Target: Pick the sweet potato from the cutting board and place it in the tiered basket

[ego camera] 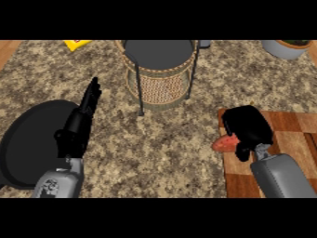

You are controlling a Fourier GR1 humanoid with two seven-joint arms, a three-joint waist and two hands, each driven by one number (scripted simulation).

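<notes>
Fingers of our right hand (248, 124) were curled over the sweet potato (224, 143) on the cutting board (305, 139), so grasping; next we needed a lift toward the tiered basket (159, 69) up-left. Left hand (82, 121) rested open.

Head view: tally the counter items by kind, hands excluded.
Tiered basket: 1
Black pan: 1
Cutting board: 1
Sweet potato: 1
Yellow packet: 1
Pot at the far right corner: 1
Total: 6
</notes>
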